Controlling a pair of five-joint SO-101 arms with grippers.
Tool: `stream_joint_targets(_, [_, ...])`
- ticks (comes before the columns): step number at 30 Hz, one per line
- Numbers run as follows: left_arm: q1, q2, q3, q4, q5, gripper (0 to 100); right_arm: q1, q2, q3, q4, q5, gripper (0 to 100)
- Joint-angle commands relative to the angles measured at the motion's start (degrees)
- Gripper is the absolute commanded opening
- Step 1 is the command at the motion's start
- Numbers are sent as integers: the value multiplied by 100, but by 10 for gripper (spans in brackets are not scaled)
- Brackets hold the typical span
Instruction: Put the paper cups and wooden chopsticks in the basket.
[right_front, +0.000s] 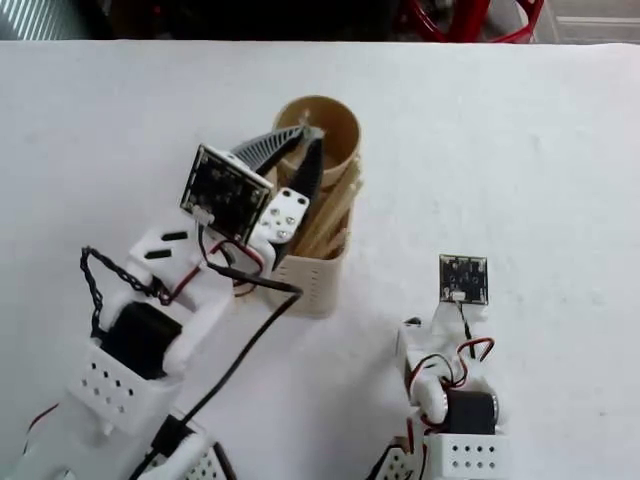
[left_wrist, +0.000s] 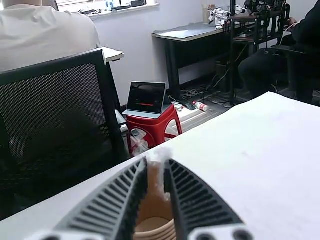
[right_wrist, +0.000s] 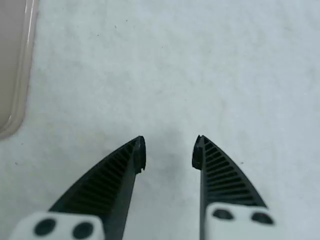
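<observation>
The wooden chopsticks (right_front: 335, 215) already stood in the basket (right_front: 312, 285) on the counter (right_front: 520, 150). The paper cups (right_front: 335, 115) sat there too, their rim pinched between the jaws of the left gripper (left_wrist: 156, 162). Judging by this, little but letting go was left, and the right gripper (right_wrist: 169, 145) hung over bare counter with its jaws apart.

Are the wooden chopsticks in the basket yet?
In: the pale wooden chopsticks lean inside the cream perforated basket, next to the brown paper cup pinched by the left gripper.
</observation>
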Motion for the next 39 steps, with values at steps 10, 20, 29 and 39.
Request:
stream_joint_targets(10, [-3662,66,422,220,1196,82,-57,-48,53,40,44,159])
stream_joint_targets(20, [-3363,3741,440,-158,141,80,-22,-48,53,40,44,159])
stream_joint_targets(29, [-2826,5437,-888,721,-440,82,-22,-48,53,40,44,159])
stream_joint_targets(39, [-2862,5745,-914,730,-413,152,-22,-48,53,40,44,159])
